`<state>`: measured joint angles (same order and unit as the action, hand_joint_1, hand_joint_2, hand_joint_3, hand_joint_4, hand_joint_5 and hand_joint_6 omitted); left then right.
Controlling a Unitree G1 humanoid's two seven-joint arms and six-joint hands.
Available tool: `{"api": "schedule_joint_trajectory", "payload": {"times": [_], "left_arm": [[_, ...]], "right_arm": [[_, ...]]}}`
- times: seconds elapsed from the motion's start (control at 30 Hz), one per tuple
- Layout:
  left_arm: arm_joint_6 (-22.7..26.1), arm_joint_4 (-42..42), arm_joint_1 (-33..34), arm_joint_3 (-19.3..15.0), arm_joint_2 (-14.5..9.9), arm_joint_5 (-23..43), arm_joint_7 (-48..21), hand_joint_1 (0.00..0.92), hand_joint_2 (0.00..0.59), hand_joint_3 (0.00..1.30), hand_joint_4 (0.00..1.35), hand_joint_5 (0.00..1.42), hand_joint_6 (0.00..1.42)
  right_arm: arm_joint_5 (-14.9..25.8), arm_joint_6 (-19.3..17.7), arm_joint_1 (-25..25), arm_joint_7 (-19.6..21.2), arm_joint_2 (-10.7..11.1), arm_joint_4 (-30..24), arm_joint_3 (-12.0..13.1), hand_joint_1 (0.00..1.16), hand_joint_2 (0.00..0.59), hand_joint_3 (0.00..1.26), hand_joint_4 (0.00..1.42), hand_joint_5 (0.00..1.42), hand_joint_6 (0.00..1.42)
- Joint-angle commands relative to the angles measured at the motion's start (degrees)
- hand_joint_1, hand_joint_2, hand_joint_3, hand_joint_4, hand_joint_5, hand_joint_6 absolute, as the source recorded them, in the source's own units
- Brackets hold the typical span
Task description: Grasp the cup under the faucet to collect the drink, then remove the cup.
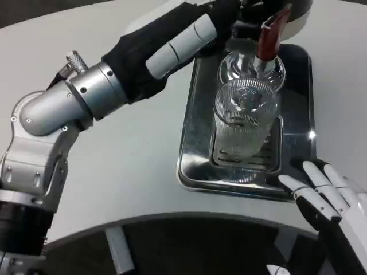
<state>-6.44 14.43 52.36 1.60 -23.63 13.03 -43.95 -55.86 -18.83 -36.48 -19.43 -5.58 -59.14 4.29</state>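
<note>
My right robot hand (327, 192) lies open, holding nothing, at lower right beside the tray (192, 143) bearing the glass cup (243, 123); my left robot hand's grip I cannot tell.

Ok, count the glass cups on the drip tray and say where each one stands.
2. One ribbed glass cup stands on the tray's grate, near the front. A second glass cup stands right behind it, under the red faucet. The left arm may hide others farther back.
</note>
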Motion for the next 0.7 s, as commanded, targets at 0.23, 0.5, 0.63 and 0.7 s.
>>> {"api": "schedule_joint_trajectory", "payload": {"times": [0.23, 0.5, 0.63, 0.7], "left_arm": [[-5.34, 1.39, 0.3, 2.54, 0.07, -3.65, -1.9, 0.0, 0.09, 0.15, 0.09, 0.21, 0.26], [-8.83, 2.72, 0.61, 3.55, -0.26, -5.76, -1.91, 0.0, 0.09, 0.13, 0.07, 0.18, 0.24], [-11.6, 3.86, 0.74, 4.01, -0.58, -7.52, -1.61, 0.0, 0.09, 0.12, 0.05, 0.16, 0.23], [-12.95, 4.43, 0.85, 4.3, -0.78, -8.5, -1.4, 0.0, 0.09, 0.12, 0.03, 0.13, 0.22]], "right_arm": [[0.33, 1.07, -1.87, -1.5, -7.91, -0.86, -0.17, 0.53, 0.431, 0.21, 0.05, 0.03, 0.08], [-0.8, 3.16, -1.2, -2.47, -7.94, -0.86, -2.41, 0.53, 0.431, 0.21, 0.05, 0.03, 0.08], [-0.92, 5.22, -1.05, -2.65, -7.83, -0.86, -3.63, 0.53, 0.431, 0.21, 0.05, 0.03, 0.08], [-0.24, 6.87, -0.87, -3.05, -7.72, -0.86, -4.3, 0.53, 0.431, 0.21, 0.05, 0.03, 0.08]]}}
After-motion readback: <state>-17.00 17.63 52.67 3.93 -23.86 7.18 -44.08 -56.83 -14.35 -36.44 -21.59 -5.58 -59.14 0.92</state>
